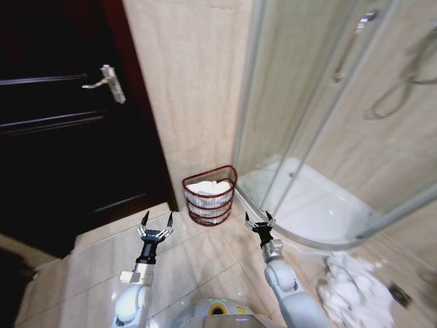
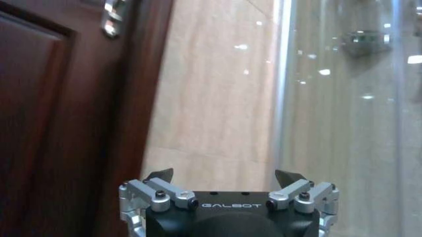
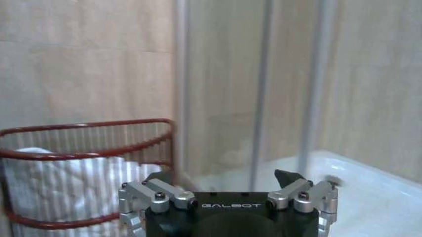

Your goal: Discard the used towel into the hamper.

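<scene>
- Hamper (image 1: 209, 195) sits on the floor at the far side, tucked against the beige tiled wall (image 1: 191, 82) where it meets the shower enclosure (image 1: 321, 123); white towel (image 1: 208, 187) fills it nearly to the rim.
- Left gripper (image 1: 156, 221) hovers over the floor tiles, near and to the left of the hamper, well short of it; its fingers (image 1: 145, 219) are spread wide and hold nothing.
- Right gripper (image 1: 258, 220) hangs near and to the right of the hamper, just in front of the shower tray's curved edge; its fingers (image 1: 248, 219) are parted too, and bare.
- From the right wrist, the hamper (image 3: 86, 168) lies beyond and to one side of the black fingertips (image 3: 289, 176), apart from them; nothing sits between the tips.
- From the left wrist, the left gripper (image 2: 224, 177) faces the seam between dark wood door (image 2: 59, 123) and pale tile.
- Hamper is reddish-brown wire, thin upright ribs banded by thicker hoops, bulging in tiers, rim dipping at the front.
- Towel inside looks soft and crumpled, pressing white against the wire.
- Floor (image 1: 198, 266) is glossy beige tile; the door (image 1: 61, 123) has a metal lever handle (image 1: 104, 80).
- White crumpled cloth (image 1: 355, 287) lies heaped on the floor at the near right.
</scene>
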